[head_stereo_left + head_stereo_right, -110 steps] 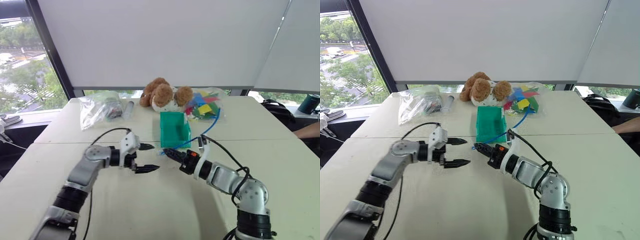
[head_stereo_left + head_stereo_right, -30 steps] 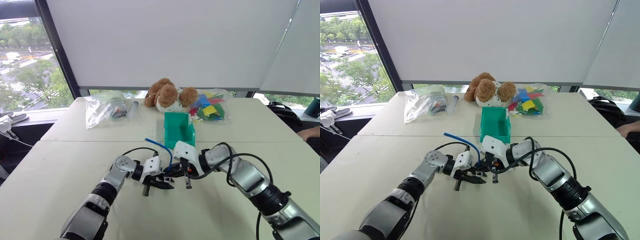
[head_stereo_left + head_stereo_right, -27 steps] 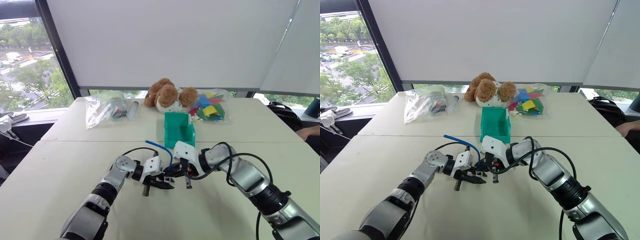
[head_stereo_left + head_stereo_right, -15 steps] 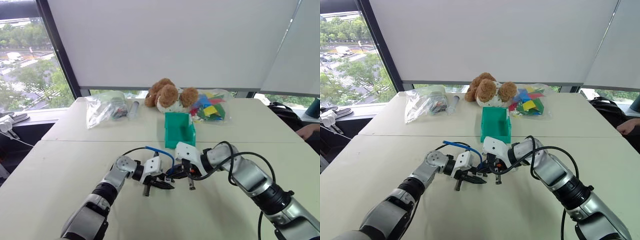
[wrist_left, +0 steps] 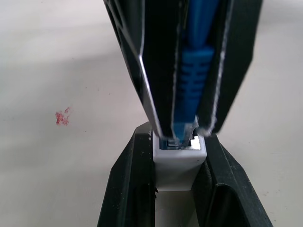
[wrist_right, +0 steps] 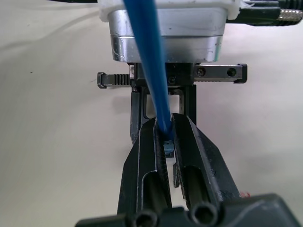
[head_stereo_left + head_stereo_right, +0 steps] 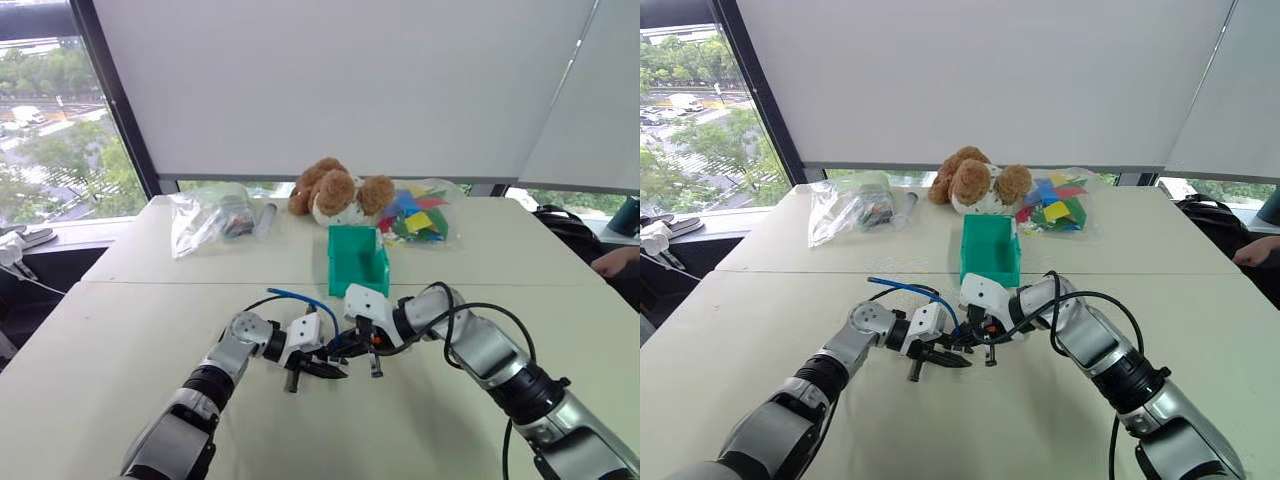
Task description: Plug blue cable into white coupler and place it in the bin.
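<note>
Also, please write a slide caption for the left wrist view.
Left gripper holds the white coupler while the blue cable plug enters it.

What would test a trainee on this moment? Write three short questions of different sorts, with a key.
1. True or false: the coupler already lies in the bin.
2. Which gripper holds the cable: (a) left, (b) right?
3. What soft toy sits behind the bin?

Key
1. False: the left gripper holds it above the table, with the bin beyond.
2. (b): the right gripper is shut on the cable, whose plug is at the coupler's socket.
3. A teddy bear.
</note>
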`<act>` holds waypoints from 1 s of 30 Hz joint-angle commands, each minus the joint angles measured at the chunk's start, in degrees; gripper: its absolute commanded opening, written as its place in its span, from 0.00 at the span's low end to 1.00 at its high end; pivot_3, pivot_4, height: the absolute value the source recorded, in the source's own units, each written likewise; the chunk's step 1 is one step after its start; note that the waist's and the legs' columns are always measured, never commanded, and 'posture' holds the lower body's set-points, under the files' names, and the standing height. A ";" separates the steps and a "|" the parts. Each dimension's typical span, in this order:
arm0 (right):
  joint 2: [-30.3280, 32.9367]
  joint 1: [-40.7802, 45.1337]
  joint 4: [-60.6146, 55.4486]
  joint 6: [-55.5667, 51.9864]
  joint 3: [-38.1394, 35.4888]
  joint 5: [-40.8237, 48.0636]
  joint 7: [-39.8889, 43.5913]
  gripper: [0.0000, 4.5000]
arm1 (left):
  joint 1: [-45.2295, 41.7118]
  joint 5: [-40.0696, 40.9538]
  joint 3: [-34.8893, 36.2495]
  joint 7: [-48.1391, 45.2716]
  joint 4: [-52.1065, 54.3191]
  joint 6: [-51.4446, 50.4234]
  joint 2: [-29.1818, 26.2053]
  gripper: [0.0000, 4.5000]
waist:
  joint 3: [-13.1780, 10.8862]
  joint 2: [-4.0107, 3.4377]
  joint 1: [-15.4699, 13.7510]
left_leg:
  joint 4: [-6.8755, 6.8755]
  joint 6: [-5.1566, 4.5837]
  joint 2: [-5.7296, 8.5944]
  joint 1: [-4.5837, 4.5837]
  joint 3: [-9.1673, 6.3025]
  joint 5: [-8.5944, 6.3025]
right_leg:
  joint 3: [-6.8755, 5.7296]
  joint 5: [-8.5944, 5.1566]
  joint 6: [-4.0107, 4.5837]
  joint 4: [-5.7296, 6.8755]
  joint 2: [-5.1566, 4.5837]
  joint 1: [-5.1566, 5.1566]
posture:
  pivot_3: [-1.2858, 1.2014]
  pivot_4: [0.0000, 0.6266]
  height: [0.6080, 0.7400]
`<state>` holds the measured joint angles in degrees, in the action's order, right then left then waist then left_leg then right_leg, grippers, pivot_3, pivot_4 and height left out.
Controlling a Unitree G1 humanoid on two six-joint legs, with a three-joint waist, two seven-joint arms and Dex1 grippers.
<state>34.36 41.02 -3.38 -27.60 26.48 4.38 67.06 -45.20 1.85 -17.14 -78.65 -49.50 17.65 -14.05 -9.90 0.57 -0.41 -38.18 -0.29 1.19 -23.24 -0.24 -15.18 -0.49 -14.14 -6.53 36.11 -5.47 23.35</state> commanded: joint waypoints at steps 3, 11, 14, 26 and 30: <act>-1.50 -2.25 2.68 0.21 4.61 -2.84 1.69 0.00 | 0.96 -1.43 -0.19 1.29 0.36 -0.80 -0.67 0.09 | 0.21 0.05 0.24 | 0.01 0.00 -0.02 0.06 0.00 0.00 | 0.00 0.00 0.00 0.01 0.02 -0.04 | 0.52 0.24 1.00; -3.18 -3.31 3.24 0.63 2.93 -3.50 0.28 0.00 | 1.86 -1.05 0.15 1.44 1.71 -1.56 -1.46 0.09 | 0.69 0.08 0.93 | 0.07 0.00 -0.04 0.08 -0.03 0.00 | 0.00 -0.01 0.01 0.01 0.02 -0.04 | 0.52 0.24 1.00; -3.61 -2.93 1.48 -1.49 0.07 -1.69 -0.18 0.00 | 2.39 -0.25 0.92 1.13 3.65 -2.38 -2.73 0.20 | 0.69 0.08 1.22 | 0.07 0.00 -0.04 0.10 -0.05 0.00 | 0.00 -0.01 0.01 0.01 0.02 -0.05 | 0.52 0.24 1.00; -2.57 -0.47 -4.41 -10.04 -12.25 5.69 -4.52 0.00 | 9.78 8.54 9.18 0.59 26.05 -18.51 -15.62 0.99 | 0.54 -0.02 0.91 | 0.22 0.02 -0.01 -0.26 -0.04 -0.01 | 0.03 -0.01 0.02 -0.03 -0.13 0.35 | 0.52 0.24 1.00; -3.97 7.76 2.68 -13.19 -18.43 7.91 -9.26 0.00 | 11.50 12.78 14.78 6.31 31.15 -26.33 -17.07 0.99 | 0.47 -0.10 1.10 | 0.21 0.03 0.01 -0.26 -0.03 -0.01 | 0.11 0.00 0.04 -0.05 -0.33 0.36 | 0.52 0.24 1.00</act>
<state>30.72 45.13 -2.26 -40.32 11.95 11.14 59.98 -33.61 11.98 -5.10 -74.48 -21.52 -5.87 -30.76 -9.43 0.47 0.69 -37.97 -0.26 1.20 -23.50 -0.28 -15.19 -0.38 -14.14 -6.50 36.08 -5.81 23.73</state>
